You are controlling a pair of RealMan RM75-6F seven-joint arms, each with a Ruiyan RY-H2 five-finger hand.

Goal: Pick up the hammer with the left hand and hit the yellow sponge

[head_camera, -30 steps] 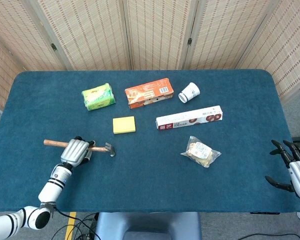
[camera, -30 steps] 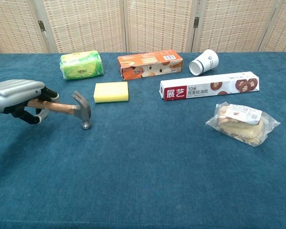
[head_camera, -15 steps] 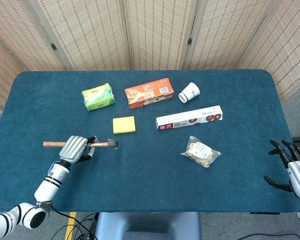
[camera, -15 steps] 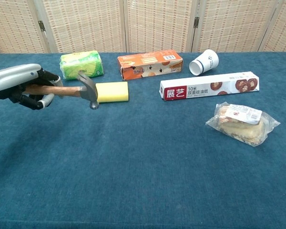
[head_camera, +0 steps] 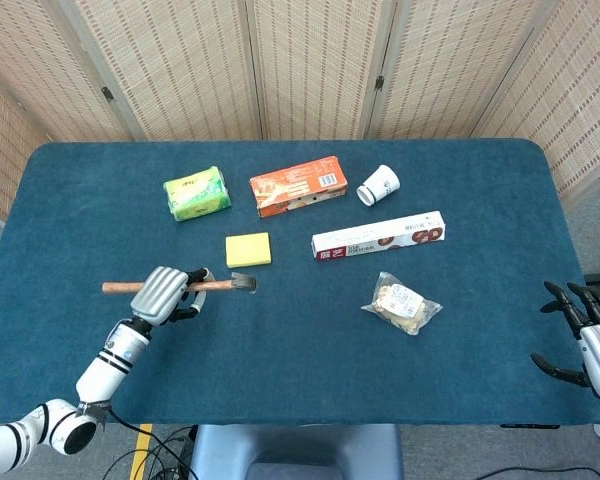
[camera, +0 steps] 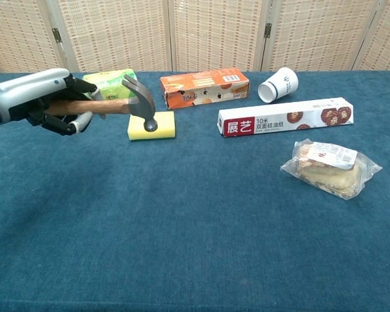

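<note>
We see the wooden-handled hammer with a grey metal head lifted off the bench, left of centre in both views, its handle running roughly level from left to right. Our left hand holds it with the fingers curled around the middle of the handle, so a stub of wood sticks out to the left of the hand in the head view. In the chest view the hammer's face points down and overlaps the upper edge of the flat yellow square sponge; from the head view the head sits just below the sponge, toward the lower part of the frame, so we cannot tell whether metal touches sponge.

Just beyond the sponge, toward the top of the frame, lie a green and yellow wrapped packet at upper left and an orange rectangular carton beside it. A white paper cup lies on its side right of the carton. A long white and red box stretches across the centre right, and a clear bag of pastry lies below it.

The blue carpeted bench is bare across the lower half of the frame.

Our right hand is over the bench's right edge at lower right, fingers spread and holding nothing.
</note>
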